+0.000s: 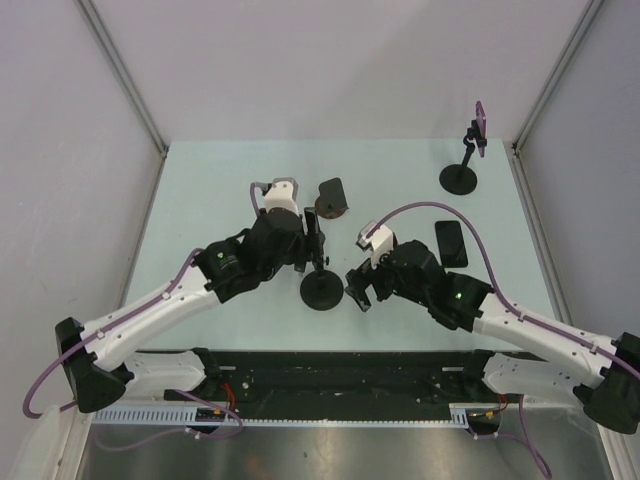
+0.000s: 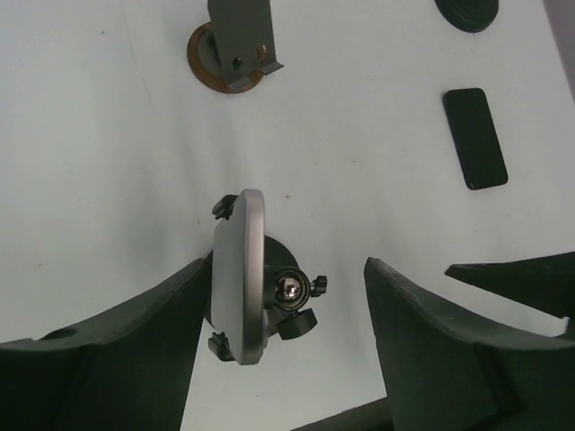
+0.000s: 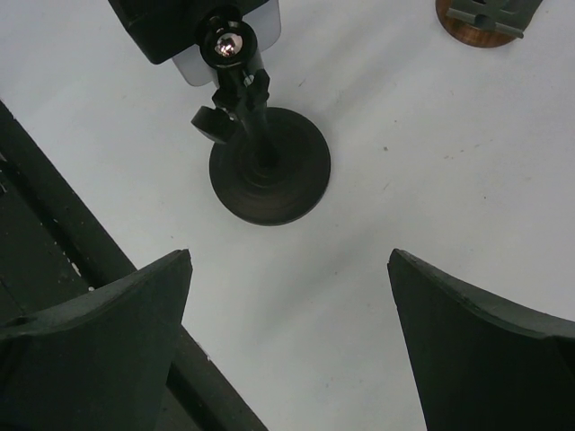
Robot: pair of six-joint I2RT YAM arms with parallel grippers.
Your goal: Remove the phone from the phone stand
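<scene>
While both arms reach in over the pale table (image 1: 200,200), we see the phone stand (image 1: 321,290) standing on its round black base between them, near the middle of the near half.

From the left wrist camera, the phone (image 2: 241,274) shows edge-on as a slim silver slab. It is upright and clamped in the stand's small black claws, with the stand's shiny ball joint (image 2: 289,287) just beside it.

The left gripper (image 2: 286,262) sits around the phone with its jaws parted. One jaw lies very close to the phone's flat side, and we cannot tell whether it touches. The other stands well clear beyond the ball joint, so the gripper has no hold on the phone.

The right gripper (image 3: 289,253) hovers high beside the stand, its jaws spread wide with nothing between them but bare table.

Elsewhere, a black phone (image 1: 451,243) lies flat to the right. A brown-based stand (image 1: 330,198) with a grey cradle stands just beyond the left gripper. A purple-topped stand (image 1: 462,175) stands at the far right.
</scene>
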